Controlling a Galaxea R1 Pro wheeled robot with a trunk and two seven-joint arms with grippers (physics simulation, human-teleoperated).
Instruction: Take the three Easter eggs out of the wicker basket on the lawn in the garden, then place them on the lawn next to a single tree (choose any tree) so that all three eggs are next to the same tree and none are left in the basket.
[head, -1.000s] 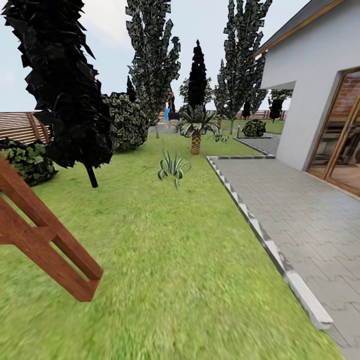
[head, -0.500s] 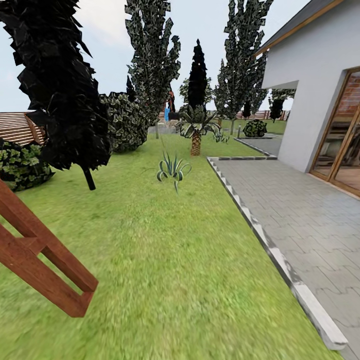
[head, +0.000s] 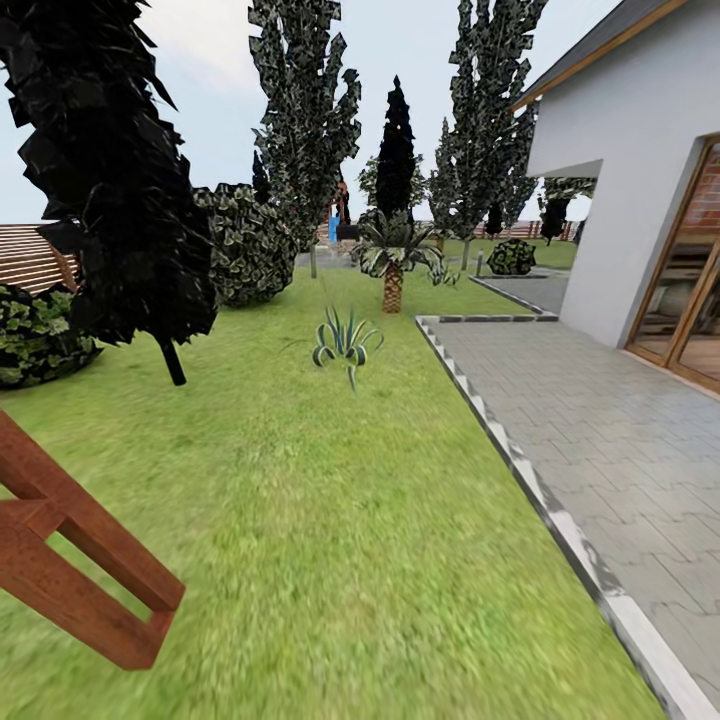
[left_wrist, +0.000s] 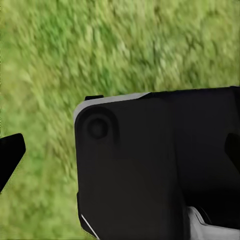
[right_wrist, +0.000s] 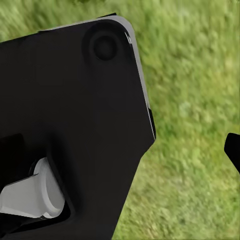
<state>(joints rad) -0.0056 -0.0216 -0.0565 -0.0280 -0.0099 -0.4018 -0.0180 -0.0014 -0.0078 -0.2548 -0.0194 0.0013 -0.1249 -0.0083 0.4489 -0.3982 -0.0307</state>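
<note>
Running left to right across the head view, a red-brown wooden frame (head: 80, 585) is jutting in low over the lawn (head: 330, 520), a rounded shrub (head: 35, 335) is sitting by the slatted fence (head: 28, 255), a dark-crowned tree (head: 110, 170) on a thin trunk is standing just beside it, a spiky striped plant (head: 345, 342) is growing mid-lawn with a short palm (head: 392, 262) beyond it, and grey paving (head: 620, 440) is leading to the white house (head: 620, 180). The eggs and the wicker basket are lying somewhere outside these pictures, so the robot is probably travelling towards them. I judge the eggs will be light, hard, smooth and prone to rolling, so a gentle pinch across the widest part should suit. Both wrist views are looking down at blurred grass past dark arm housing, suggesting the arms are hanging low and tucked; how far either gripper is parted, and whether it is carrying anything, I cannot tell.
</note>
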